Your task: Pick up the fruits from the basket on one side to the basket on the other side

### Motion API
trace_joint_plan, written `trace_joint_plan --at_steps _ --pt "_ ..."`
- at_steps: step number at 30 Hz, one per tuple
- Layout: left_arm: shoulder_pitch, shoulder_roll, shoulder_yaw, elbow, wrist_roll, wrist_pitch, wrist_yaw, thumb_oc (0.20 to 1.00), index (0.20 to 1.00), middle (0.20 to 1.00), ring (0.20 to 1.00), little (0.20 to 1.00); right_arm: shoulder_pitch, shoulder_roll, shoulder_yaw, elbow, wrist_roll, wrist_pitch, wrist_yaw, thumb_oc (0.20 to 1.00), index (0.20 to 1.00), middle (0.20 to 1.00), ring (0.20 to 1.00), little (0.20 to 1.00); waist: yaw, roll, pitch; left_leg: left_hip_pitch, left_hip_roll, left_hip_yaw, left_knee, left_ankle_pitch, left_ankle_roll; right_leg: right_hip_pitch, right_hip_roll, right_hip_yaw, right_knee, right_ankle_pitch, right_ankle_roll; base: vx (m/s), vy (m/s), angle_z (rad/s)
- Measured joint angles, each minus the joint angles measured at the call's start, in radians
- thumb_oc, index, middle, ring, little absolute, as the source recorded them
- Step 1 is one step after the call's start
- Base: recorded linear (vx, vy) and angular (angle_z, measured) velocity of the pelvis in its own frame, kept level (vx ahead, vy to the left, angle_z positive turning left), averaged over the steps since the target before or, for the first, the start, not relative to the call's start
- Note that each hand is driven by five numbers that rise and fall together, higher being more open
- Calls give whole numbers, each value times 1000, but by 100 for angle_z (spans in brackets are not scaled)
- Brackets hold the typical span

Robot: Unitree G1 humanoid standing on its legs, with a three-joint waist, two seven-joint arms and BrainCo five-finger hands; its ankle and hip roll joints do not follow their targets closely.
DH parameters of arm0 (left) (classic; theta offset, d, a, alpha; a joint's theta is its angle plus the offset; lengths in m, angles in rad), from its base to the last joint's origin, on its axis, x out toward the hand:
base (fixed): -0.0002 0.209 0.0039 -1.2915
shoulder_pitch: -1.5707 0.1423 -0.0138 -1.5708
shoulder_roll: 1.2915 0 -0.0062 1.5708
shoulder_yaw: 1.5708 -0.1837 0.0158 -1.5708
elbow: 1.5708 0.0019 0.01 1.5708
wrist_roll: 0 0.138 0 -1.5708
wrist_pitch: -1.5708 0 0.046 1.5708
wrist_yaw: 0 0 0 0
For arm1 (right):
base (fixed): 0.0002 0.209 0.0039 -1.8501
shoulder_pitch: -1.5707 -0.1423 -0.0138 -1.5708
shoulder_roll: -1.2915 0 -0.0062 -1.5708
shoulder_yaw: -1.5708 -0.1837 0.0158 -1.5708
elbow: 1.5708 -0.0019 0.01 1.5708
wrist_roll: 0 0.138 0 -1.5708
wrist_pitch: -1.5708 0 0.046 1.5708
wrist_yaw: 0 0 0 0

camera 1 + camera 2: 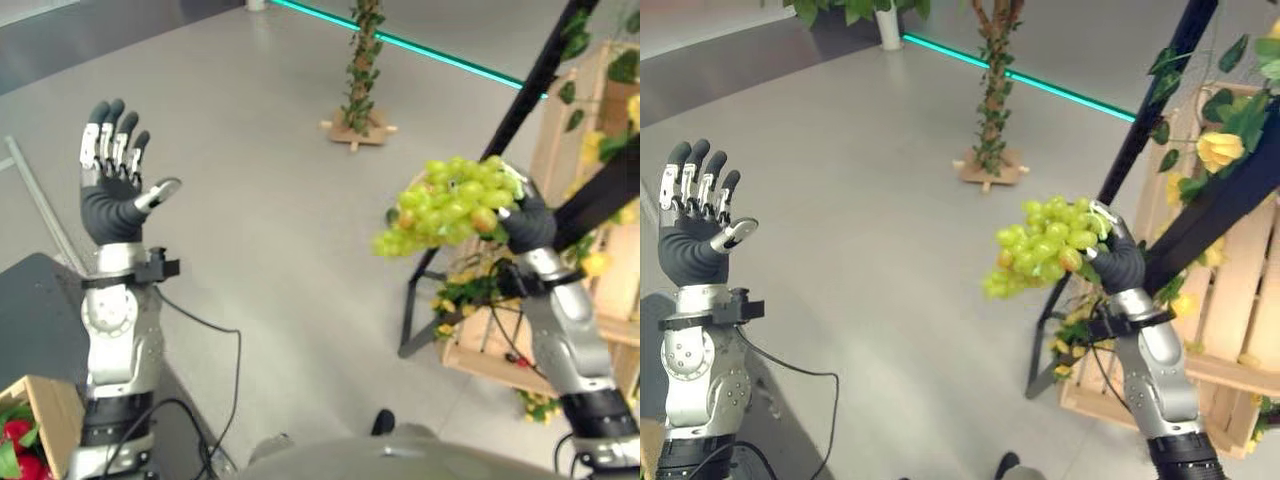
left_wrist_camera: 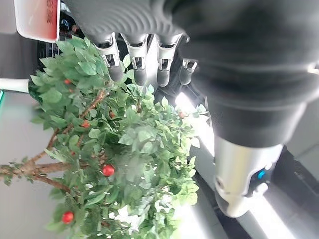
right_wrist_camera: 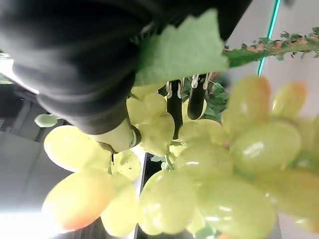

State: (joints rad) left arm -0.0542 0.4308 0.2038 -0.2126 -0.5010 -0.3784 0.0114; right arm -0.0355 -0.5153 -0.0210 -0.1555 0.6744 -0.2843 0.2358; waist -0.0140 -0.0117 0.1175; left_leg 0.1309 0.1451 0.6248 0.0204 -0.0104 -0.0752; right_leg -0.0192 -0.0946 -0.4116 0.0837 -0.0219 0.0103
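Grape bunch [image 1: 448,207] is up in the air, clamped in the right hand [image 1: 527,222] at roughly chest height, over bare floor [image 1: 270,200] and just in front of the wooden crate shelf [image 1: 1220,300]. It touches nothing except the hand.

Handling guess: likely an artificial bunch, so light, but floppy. The berries hang off a central stem and the cluster sags sideways away from the hand. Skins look smooth and glossy, so probably slippery if squeezed directly. Best hold is at the stem end or top of the cluster, which is where the fingers sit now. The free end will likely swing on any fast move, so slow transport is advised.

Look: pale yellow-green round grapes, a few with an orange-pink blush, and a green leaf [image 3: 182,50] at the stem end. In the right wrist view, grapes crowd round the thumb and dark fingertips [image 3: 196,102], so the fingers are curled into the bunch.

Left hand [image 1: 112,185] is raised on the robot's left, fingers pointing up, straight and spread, thumb out, holding nothing. Left wrist view looks past the fingers at a leafy bush with small red berries [image 2: 107,169].

A wooden box [image 1: 45,405] with red fruit and leaves sits at lower left. Whether that's the target basket, can't tell. A vine-wrapped post [image 1: 362,70] on a wooden base stands further back.
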Motion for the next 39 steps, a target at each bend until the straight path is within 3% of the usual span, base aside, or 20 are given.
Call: trace_joint_plan --at_steps 5,7,8,10,11,13,14,15,17,23,28,39 --pt "3 2 -16 8 8 0 17 1000 1000 1000 1000 1000 -3 1 9 -6 0 -1 14 200 200 200 200 200 7 -29 -9 -10 59 -2 144 -58 -21 -20 4 55 84 -54 -18 1 -192 -19" --pt "0 8 -25 11 9 0 20 1000 1000 1000 1000 1000 -1 3 26 -12 2 -9 18 200 200 200 200 200 19 -62 -14 -62 78 -92 270 -55 -20 -33 14 117 94 -64 -37 -105 -15 -38" --pt "2 4 -28 11 16 0 26 1000 1000 1000 1000 1000 -3 0 29 -27 3 -15 17 200 200 200 200 200 31 -72 -15 -123 73 -208 353 -60 -17 -35 19 152 86 -43 -54 19 53 -39" --pt "15 2 -28 11 17 0 31 1000 1000 1000 1000 1000 -3 0 29 -33 5 -21 17 200 200 200 200 200 33 -73 -15 -159 17 -347 326 -94 -45 -43 21 186 76 -29 -57 41 72 -16" --pt "20 -1 -28 12 18 0 35 1000 1000 1000 1000 1000 0 -6 20 -33 7 -23 14 200 200 200 200 200 24 -75 -15 -178 -70 -466 224 -89 -32 -69 12 216 67 -15 -47 40 100 -28" --pt "30 -2 -20 12 18 -2 40 1000 1000 1000 1000 1000 -6 -12 6 -21 8 -23 6 200 200 200 200 200 38 -43 -19 -172 -103 -499 111 -79 -2 -100 27 223 68 -4 -37 33 88 -63" --pt "34 0 -16 18 18 -1 41 1000 1000 1000 1000 1000 6 -6 -1 -16 17 -21 -6 200 200 200 200 200 56 -41 -18 -170 -112 -502 91 -43 50 -113 25 221 73 2 -28 34 64 -68" --pt "40 1 -15 20 17 -1 44 1000 1000 1000 1000 1000 23 -3 -13 -13 20 -20 -7 200 200 200 200 200 58 -37 -15 -180 -108 -482 83 -37 59 -111 16 201 93 -3 -7 49 86 -50" --pt "48 4 -16 19 18 1 46 1000 1000 1000 1000 1000 35 5 -26 -14 24 -20 -6 200 200 200 200 200 42 -58 -29 -165 -119 -459 66 -29 65 -102 -15 182 149 -53 16 68 139 -12" --pt "56 1 -12 18 18 1 47 1000 1000 1000 1000 1000 58 56 -27 -65 25 -22 16 200 200 200 200 200 19 -43 -39 -102 -132 -430 -17 10 73 -44 -9 186 51 -15 24 39 121 -14" --pt "62 -1 23 17 20 1 49 1000 1000 1000 1000 1000 105 71 -37 -78 24 -18 20 200 200 200 200 200 0 -36 -42 -65 -134 -424 -50 10 73 -5 0 186 -2 0 32 6 83 -1" --pt "153 -42 101 10 56 1 62 1000 1000 1000 1000 1000 248 118 -128 -77 -17 15 35 200 200 200 200 200 0 -12 -54 -32 -130 -395 -84 9 70 24 17 203 -52 17 35 20 30 -7"
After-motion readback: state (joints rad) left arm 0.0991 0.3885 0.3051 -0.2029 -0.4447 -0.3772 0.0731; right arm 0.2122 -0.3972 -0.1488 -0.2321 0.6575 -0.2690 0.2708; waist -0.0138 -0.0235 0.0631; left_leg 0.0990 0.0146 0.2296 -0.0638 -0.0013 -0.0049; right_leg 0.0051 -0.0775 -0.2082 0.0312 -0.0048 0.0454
